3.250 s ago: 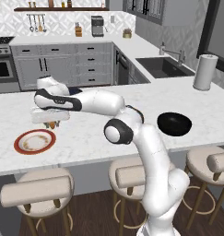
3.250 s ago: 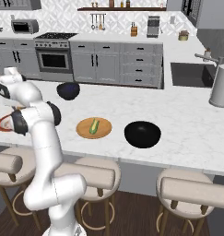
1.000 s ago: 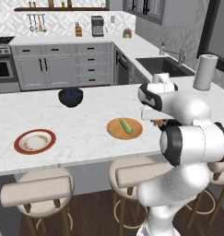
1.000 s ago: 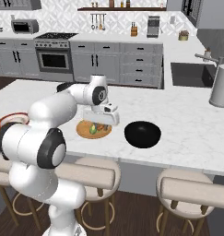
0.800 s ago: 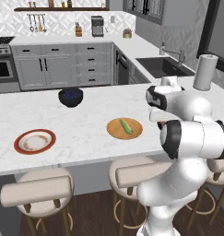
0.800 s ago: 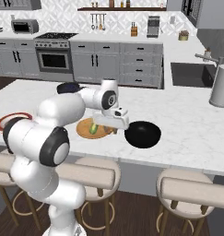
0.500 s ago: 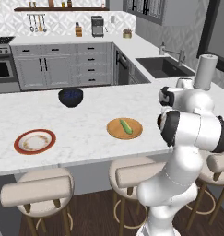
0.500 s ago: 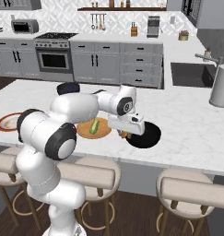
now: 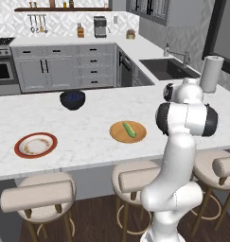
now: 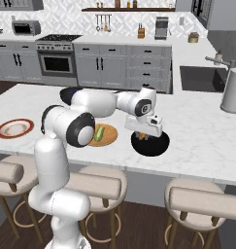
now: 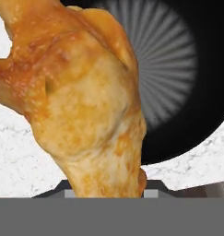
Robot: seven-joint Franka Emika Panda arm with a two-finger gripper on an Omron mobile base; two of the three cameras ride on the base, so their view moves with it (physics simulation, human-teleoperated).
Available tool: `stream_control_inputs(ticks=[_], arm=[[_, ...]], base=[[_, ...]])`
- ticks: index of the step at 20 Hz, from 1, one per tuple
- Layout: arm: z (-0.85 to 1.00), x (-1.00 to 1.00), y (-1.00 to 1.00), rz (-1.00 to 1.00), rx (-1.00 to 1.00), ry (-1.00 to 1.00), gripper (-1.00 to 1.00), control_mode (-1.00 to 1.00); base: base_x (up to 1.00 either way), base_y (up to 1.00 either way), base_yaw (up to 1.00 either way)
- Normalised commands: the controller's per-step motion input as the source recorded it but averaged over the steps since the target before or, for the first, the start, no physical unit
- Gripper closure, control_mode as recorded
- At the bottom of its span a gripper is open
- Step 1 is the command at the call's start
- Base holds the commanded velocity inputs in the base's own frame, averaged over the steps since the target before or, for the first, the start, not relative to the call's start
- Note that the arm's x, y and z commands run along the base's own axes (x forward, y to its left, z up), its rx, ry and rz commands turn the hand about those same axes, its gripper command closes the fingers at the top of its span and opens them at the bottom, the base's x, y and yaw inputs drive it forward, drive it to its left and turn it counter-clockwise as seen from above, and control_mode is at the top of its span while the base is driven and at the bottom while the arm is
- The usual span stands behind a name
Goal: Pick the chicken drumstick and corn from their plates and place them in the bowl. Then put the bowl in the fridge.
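Note:
My gripper [image 10: 144, 135] is shut on the chicken drumstick [image 11: 85, 106], a golden-brown lumpy piece that hangs just above the black bowl [image 10: 151, 144] near the counter's front edge. In the hand view the bowl [image 11: 182, 78] lies right under the drumstick, with its ribbed grey inside showing. The green corn [image 9: 128, 129] lies on the tan wooden plate [image 9: 137, 137], left of the bowl, and in the right base view the corn [image 10: 99, 132] sits beside my arm. At the far left the red-rimmed plate [image 9: 36, 144] holds only brown speckles. The fridge is out of view.
A second dark blue bowl [image 9: 72, 99] stands at the counter's far side. A grey canister [image 10: 232, 90] stands at the right by the sink [image 9: 168, 68]. Padded stools [image 9: 38, 198] line the near edge of the island.
The arm has swung right with the drumstick, from over the red-rimmed plate to over the black bowl. Corn and plates have not moved.

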Motion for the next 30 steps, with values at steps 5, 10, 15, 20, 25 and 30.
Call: stream_control_inputs(ticks=[5,10,15,20,25,30], arm=[[-0.33,0.57,-0.19,0.00,0.00,0.00,1.00,-1.00],[-0.50,0.06,-0.16,0.00,0.00,0.00,1.00,-1.00],[-0.42,0.00,-0.03,0.00,0.00,0.00,1.00,-1.00],[-0.34,0.00,0.00,0.00,0.00,0.00,1.00,-1.00],[-0.17,0.00,0.00,0.00,0.00,0.00,-1.00,-1.00],[0.00,0.00,0.00,0.00,0.00,0.00,-1.00,-1.00]], base=[[0.00,0.00,0.00],[0.00,0.00,0.00],[0.00,0.00,0.00],[0.00,0.00,0.00],[0.00,0.00,0.00],[0.00,0.00,0.00]])
